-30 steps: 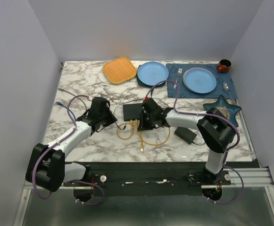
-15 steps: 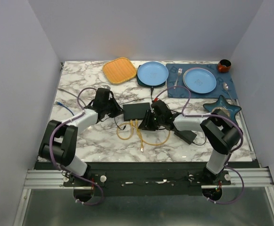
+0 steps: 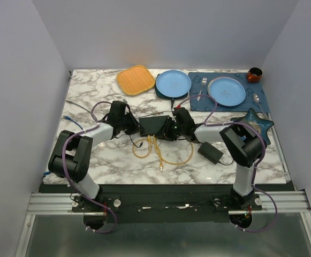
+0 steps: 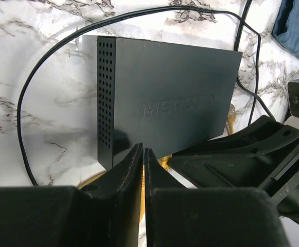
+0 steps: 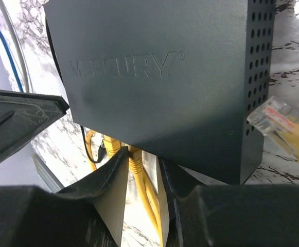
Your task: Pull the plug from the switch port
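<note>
I counted two blue plates (image 3: 173,83) (image 3: 226,91), one black switch (image 3: 154,126), one power brick (image 3: 210,153), one orange mat (image 3: 136,80), one fork (image 3: 202,87) and one spoon (image 3: 258,100).

Orange mat (image 3: 136,80) beside blue plate (image 3: 173,83); star-shaped coaster (image 3: 258,122); black power brick (image 3: 210,153)

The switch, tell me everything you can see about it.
The switch is a flat matte-black box with MERCURY embossed on top and vent holes on both short sides. It lies flat on the marble table. Yellow cables plug into its near long edge. The shut left pincer sits at one corner; the open right pincer straddles one yellow plug.
</note>
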You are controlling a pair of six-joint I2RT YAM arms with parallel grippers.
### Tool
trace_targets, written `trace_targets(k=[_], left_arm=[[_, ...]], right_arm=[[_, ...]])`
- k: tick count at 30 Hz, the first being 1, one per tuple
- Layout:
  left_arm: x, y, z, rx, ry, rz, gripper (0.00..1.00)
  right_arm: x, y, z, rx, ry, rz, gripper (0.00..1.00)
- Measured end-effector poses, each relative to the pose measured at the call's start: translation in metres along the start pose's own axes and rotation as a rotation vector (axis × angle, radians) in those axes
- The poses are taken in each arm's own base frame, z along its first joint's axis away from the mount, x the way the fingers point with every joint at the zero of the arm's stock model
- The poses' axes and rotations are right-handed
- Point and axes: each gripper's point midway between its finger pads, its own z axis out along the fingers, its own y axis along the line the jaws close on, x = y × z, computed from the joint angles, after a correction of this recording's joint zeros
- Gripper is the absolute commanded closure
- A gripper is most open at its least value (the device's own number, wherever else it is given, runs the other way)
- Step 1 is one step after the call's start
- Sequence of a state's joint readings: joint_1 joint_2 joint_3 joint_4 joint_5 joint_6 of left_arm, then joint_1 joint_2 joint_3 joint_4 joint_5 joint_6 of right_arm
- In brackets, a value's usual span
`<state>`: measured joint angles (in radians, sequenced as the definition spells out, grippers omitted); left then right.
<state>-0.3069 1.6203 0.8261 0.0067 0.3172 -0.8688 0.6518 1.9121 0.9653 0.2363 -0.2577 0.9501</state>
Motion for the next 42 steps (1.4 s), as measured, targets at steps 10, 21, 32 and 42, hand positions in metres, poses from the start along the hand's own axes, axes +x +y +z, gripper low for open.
trace_targets(k=[10, 21, 32, 42], left_arm=[[-0.035, -0.042, 0.012, 0.111, -0.020, 0.008, 0.85], [0.004, -0.028, 0.037, 0.180, 0.140, -0.098, 0.93], [0.004, -0.028, 0.037, 0.189, 0.141, -0.108, 0.95], [0.002, -0.027, 0.037, 0.190, 0.134, -0.113, 0.95]], right_arm=[[0.000, 0.001, -0.002, -0.073, -0.012, 0.052, 0.59], [0.012, 0.002, -0.007, -0.201, -0.016, 0.196, 0.59], [0.009, 0.007, 0.000, -0.226, -0.016, 0.262, 0.60], [0.004, 0.011, 0.006, -0.238, -0.016, 0.315, 0.63]])
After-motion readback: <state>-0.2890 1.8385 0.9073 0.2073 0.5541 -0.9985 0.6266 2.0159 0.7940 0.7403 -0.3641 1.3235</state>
